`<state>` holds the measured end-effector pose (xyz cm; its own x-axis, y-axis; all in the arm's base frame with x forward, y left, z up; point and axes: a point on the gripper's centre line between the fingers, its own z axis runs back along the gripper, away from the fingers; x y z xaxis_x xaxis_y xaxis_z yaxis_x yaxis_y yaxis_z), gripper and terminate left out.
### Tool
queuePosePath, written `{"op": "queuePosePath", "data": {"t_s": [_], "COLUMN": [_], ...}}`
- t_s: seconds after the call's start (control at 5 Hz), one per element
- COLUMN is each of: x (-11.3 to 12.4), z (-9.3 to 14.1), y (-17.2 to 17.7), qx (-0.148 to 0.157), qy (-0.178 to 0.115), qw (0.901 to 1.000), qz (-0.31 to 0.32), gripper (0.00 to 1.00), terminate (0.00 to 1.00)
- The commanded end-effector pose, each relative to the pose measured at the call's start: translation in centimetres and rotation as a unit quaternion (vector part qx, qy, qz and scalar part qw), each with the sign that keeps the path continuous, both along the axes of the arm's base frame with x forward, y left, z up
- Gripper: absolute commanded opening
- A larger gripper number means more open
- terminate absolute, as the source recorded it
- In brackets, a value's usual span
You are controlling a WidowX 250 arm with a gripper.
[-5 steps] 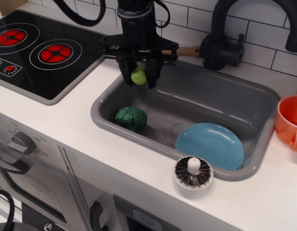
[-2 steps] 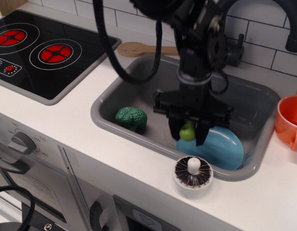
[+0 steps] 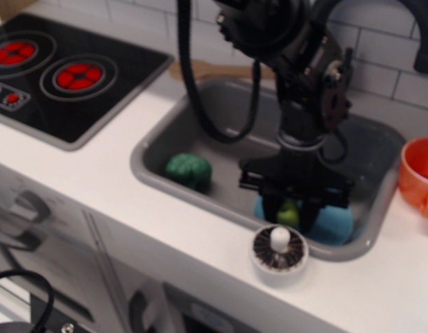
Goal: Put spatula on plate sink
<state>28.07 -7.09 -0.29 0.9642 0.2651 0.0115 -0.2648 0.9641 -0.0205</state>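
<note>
My gripper (image 3: 289, 215) is down inside the grey sink (image 3: 200, 132), shut on the lime-green handle of the spatula (image 3: 288, 212). The spatula's grey blade is hidden. The gripper hangs right over the light-blue plate (image 3: 335, 223), which lies in the sink's front right corner and is mostly covered by the arm. I cannot tell whether the spatula touches the plate. The frame is blurred.
A green broccoli toy (image 3: 189, 170) lies in the sink's left part. A small white disc with dark ribs and a knob (image 3: 279, 248) sits on the counter just in front of the gripper. An orange cup (image 3: 418, 177) stands at the right. A wooden spoon (image 3: 214, 69) lies behind the sink, and a stove (image 3: 61, 76) is on the left.
The gripper carried the spatula from the sink's back left, across the basin to the right and front, and lowered it over the plate.
</note>
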Motion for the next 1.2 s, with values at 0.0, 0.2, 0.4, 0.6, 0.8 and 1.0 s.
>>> {"op": "queuePosePath", "data": {"t_s": [0.0, 0.2, 0.4, 0.6, 0.8, 1.0], "x": [0.9, 1.4, 2.1, 2.7, 2.7, 2.7], "z": [3.1, 5.3, 7.6, 9.8, 9.8, 9.8], "y": [-0.4, 0.2, 1.3, 3.1, 3.1, 3.1], "qx": [-0.038, -0.054, -0.063, -0.051, -0.051, -0.051], "qy": [-0.013, -0.031, -0.047, -0.069, -0.069, -0.069], "qw": [0.999, 0.9977, 0.9961, 0.9945, 0.9945, 0.9945], "qz": [0.022, 0.027, 0.041, 0.06, 0.06, 0.06], "gripper": [1.0, 1.0, 1.0, 1.0, 1.0, 1.0], "terminate": [0.0, 0.0, 0.0, 0.0, 0.0, 1.0]}}
